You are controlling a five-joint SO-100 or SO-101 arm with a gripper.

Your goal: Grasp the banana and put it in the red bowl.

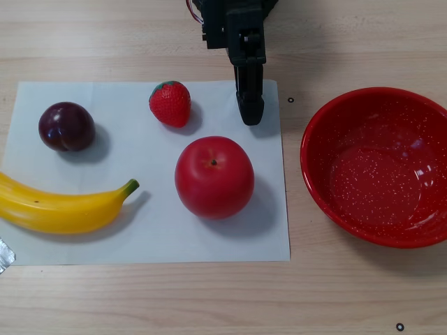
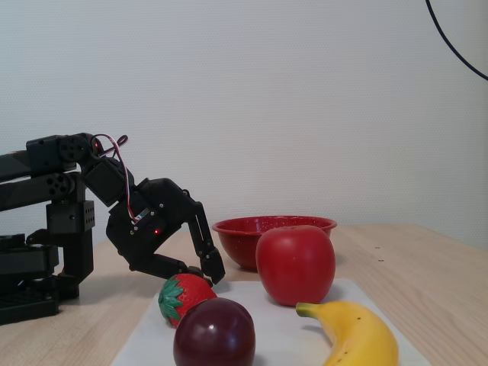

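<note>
Banana (image 1: 59,207) untouched, well past the strawberry (image 1: 170,103) from my claw (image 1: 250,112) — fingers together, empty. Reaching step: next I cross, spread, then carry to the bowl (image 1: 377,167).

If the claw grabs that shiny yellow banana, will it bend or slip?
The smooth, glossy yellow toy banana looks moulded and hard, so it probably stays stiff. Its shiny skin could slide between the claw fingers. Lying curved and flat on the white paper sheet, it likely rocks or pivots rather than rolls.
</note>
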